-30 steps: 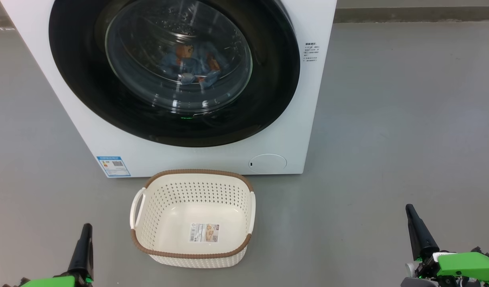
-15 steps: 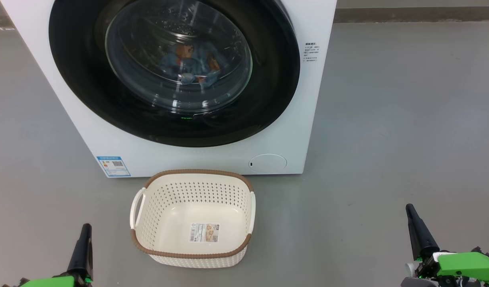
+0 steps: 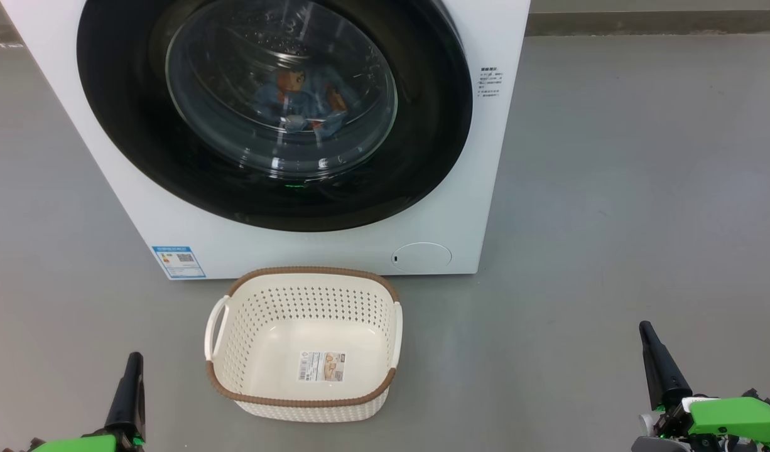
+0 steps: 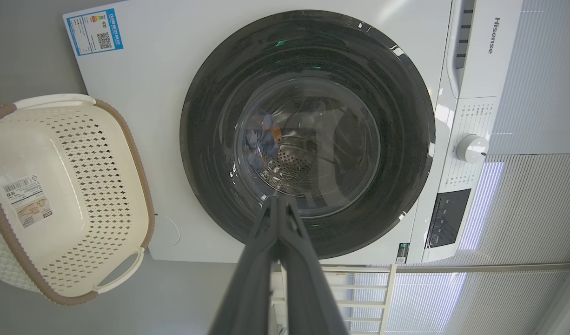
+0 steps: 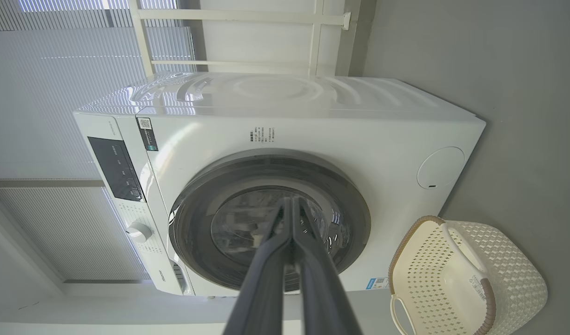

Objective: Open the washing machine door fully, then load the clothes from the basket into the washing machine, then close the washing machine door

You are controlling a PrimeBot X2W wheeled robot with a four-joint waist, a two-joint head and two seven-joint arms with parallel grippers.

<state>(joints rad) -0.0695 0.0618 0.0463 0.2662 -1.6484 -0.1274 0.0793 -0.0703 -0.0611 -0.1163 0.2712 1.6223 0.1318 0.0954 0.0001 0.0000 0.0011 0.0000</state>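
The white washing machine [image 3: 297,242] stands ahead with its round black door [image 3: 127,125] closed flat against the front. Behind the door's glass the light-blue clothes [image 3: 300,100] with orange figures lie in the drum, also seen as clothes [image 4: 261,139] in the left wrist view. The cream basket [image 3: 234,342] sits on the floor before the machine, holding nothing but its paper label. My left gripper [image 3: 134,361] is low at the left and my right gripper [image 3: 645,331] low at the right, both shut on nothing and well back from the machine.
Grey floor [image 3: 611,188] spreads wide to the right of the machine. The control panel and knob [image 4: 471,148] sit along the machine's top. White slatted blinds and a pale rail frame [image 5: 229,37] stand behind the machine.
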